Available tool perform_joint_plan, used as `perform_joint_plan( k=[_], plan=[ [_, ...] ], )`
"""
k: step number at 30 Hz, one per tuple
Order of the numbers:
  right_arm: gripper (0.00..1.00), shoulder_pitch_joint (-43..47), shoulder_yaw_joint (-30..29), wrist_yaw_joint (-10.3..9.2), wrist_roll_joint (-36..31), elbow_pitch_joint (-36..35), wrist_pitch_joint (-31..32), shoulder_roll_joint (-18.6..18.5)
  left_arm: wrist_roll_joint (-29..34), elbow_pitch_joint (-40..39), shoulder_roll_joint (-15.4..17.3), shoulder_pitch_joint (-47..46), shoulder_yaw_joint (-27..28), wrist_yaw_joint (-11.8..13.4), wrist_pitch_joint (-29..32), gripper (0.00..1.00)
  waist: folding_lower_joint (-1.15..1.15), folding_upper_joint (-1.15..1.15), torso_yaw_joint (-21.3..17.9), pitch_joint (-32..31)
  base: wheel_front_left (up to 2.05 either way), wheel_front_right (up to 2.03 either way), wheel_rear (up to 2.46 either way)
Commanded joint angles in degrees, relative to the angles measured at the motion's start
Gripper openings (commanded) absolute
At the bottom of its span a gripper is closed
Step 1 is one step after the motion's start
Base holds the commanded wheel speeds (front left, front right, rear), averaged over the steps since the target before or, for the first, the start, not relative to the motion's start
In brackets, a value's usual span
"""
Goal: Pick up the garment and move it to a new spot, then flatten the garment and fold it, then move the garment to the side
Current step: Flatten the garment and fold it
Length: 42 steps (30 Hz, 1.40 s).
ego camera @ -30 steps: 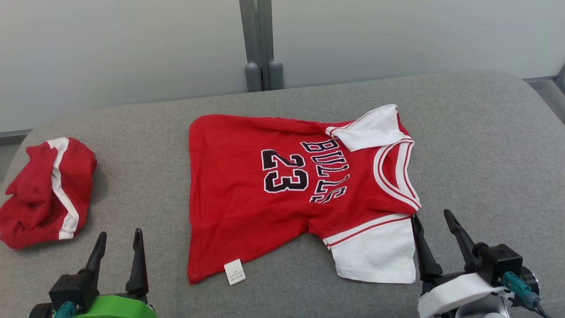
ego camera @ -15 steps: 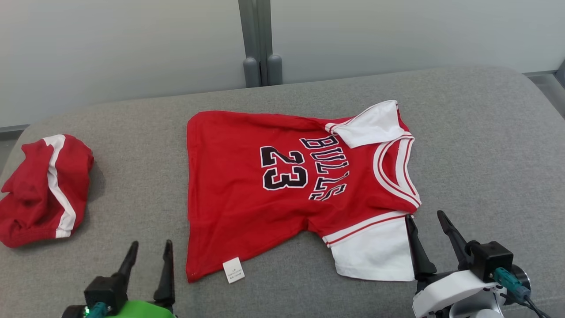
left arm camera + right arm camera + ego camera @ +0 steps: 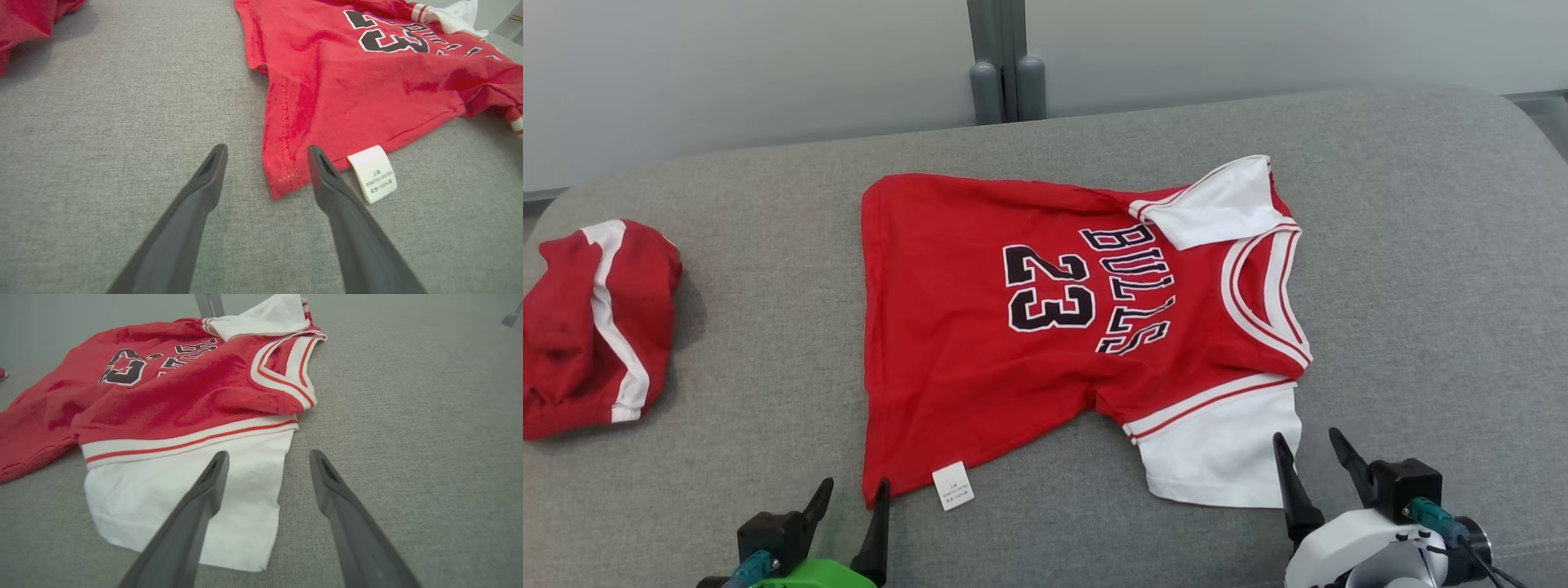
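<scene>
The garment [image 3: 980,343] is a red jersey with white sleeves, "BULLS 23" on it, spread on the grey cushion with its collar to the right. My left gripper [image 3: 854,494] is open at the jersey's near hem corner [image 3: 282,183], beside the white care label [image 3: 374,173]; the corner lies between the fingertips. My right gripper [image 3: 1308,445] is open at the near white sleeve [image 3: 184,498], its left finger over the sleeve's right edge. Neither holds anything.
A second red garment with a white stripe [image 3: 592,327] lies bunched at the cushion's left end. The grey cushion [image 3: 1421,286] has bare room to the right. A grey post [image 3: 1005,57] stands behind, against a pale wall.
My left gripper has moved right toward the jersey's hem corner. The right gripper has stayed by the white sleeve. The camera has tilted, shifting the scene upward.
</scene>
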Motion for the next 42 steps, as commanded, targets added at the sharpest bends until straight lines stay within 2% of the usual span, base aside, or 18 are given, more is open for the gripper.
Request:
perform_joint_plan(
  k=[1,7,16,17,18,19,20,22,26,33,37,42],
  plan=[
    [1.0,-1.2,0.2,-0.09,0.3,1.6,-0.4,0.0,-0.8,0.7,0.7,-1.4,-0.6,0.0,0.0,1.0,0.0,0.0,0.0,0.8,0.0,0.0,0.0],
    [1.0,-3.4,0.7,-0.09,1.6,8.3,-0.6,0.0,-2.9,3.7,0.6,-3.0,-3.2,0.0,0.0,1.0,0.0,0.0,0.3,2.1,0.0,0.0,0.0],
    [1.0,-4.5,3.7,-0.09,5.3,12.3,-0.5,0.0,-5.7,6.3,0.1,-5.3,-5.3,0.0,0.0,1.0,0.0,0.0,0.6,3.0,0.0,0.0,0.0],
    [1.0,-4.4,4.2,-0.09,5.8,12.8,-0.5,0.0,-6.1,6.5,0.0,-5.5,-5.8,0.0,0.0,0.92,0.0,0.0,0.6,3.0,0.0,0.0,0.0],
    [1.0,-4.0,4.9,-0.09,6.5,13.4,-0.5,0.0,-6.5,6.7,0.1,-5.7,-6.2,0.0,0.0,0.66,0.0,0.0,0.6,3.0,0.0,0.0,0.0],
    [1.0,-3.8,5.5,-0.08,7.2,13.9,-0.4,0.1,-6.7,6.9,0.1,-5.8,-6.5,0.0,0.0,0.49,0.0,0.0,0.6,3.0,0.0,0.0,0.0],
    [0.44,-3.4,6.5,-0.04,8.2,14.5,-0.3,0.2,-7.2,6.9,0.2,-6.0,-6.8,0.0,0.0,0.27,0.0,0.0,0.6,2.9,0.0,0.0,0.0],
    [0.0,-3.3,8.0,-0.02,9.8,14.8,-0.2,0.3,-7.9,6.8,0.3,-6.0,-7.2,0.0,0.0,0.0,0.0,0.0,0.4,2.8,0.0,0.0,0.0],
    [0.0,-4.2,8.7,-0.05,10.6,12.3,-0.5,0.1,-8.3,5.3,0.8,-6.0,-7.7,0.0,0.0,0.0,0.0,0.0,0.0,2.5,0.0,0.0,0.0],
    [0.0,-7.5,4.8,-0.06,7.7,3.5,-0.6,-0.1,-9.2,1.0,2.8,-8.6,-6.5,0.0,0.0,0.0,0.0,0.0,-0.9,2.8,0.0,0.0,0.0],
    [0.0,-12.7,3.4,-0.06,7.4,1.6,-0.6,-0.1,-10.3,-0.8,4.9,-13.8,-8.2,0.0,0.0,0.0,0.0,0.0,-1.5,4.1,0.0,0.0,0.0],
    [0.0,-24.6,4.3,-0.06,6.6,3.0,-0.6,-1.1,-12.6,-0.4,9.1,-25.9,-13.0,0.0,0.0,0.0,0.0,0.0,-2.7,7.8,0.0,0.0,0.0]
  ],
)
